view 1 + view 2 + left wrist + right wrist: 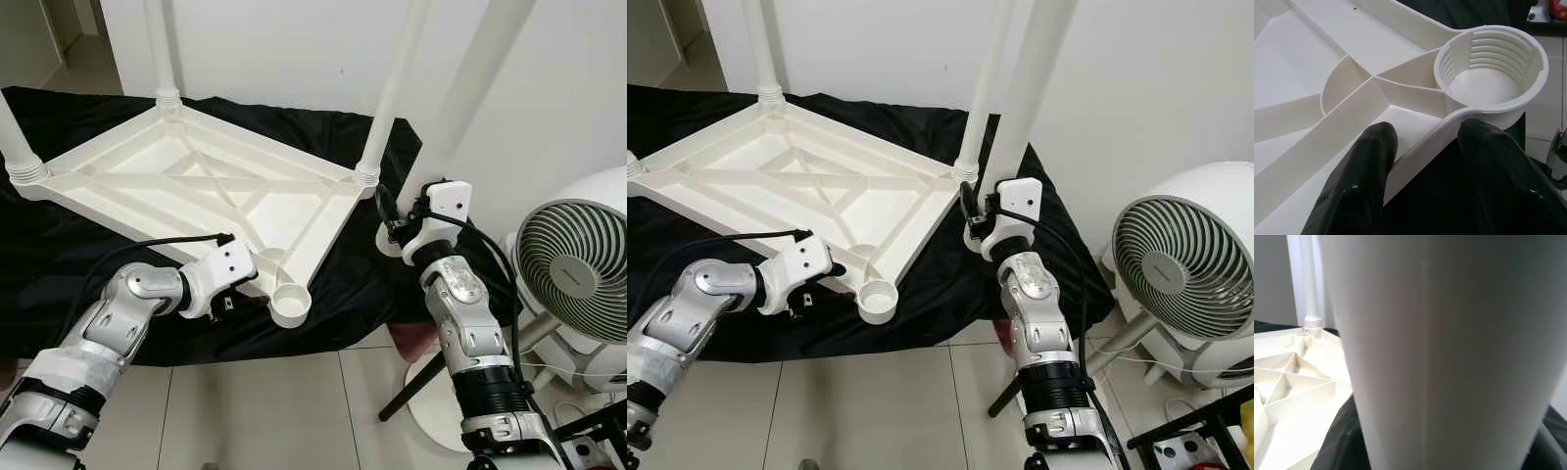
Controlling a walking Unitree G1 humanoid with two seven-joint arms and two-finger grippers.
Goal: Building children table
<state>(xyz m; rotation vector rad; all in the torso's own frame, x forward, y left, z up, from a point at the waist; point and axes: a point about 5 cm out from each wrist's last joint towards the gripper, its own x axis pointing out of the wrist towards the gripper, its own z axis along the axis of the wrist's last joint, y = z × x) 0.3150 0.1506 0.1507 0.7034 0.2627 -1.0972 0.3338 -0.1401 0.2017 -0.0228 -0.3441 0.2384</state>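
The left arm reaches in low from about 8 o'clock, elbow bent, wrist level. The left gripper [1420, 161] is pinched on the rim of the white tabletop [196, 186] just beside the open threaded socket [291, 302]; one black finger [1359, 181] lies inside the rim, the other outside it. The tabletop lies upside down on a black cloth [343, 274], its ribbed underside up, the open socket at its near corner around 6 o'clock.

The right arm rises nearly straight up from 5 o'clock, forearm vertical. The right gripper [402, 230] is closed on a loose table leg [470, 88], held upright and slightly tilted at about 3 o'clock of the tabletop, just off its right corner.

Three legs already stand in their corner sockets: one at 12 o'clock [162, 49], one at 9 o'clock [15, 137], one at 2 o'clock [392, 88]. With the held one, that makes four legs, and one socket open.

A white fan [573, 259] stands on the tiled floor [265, 411] at 4 o'clock.
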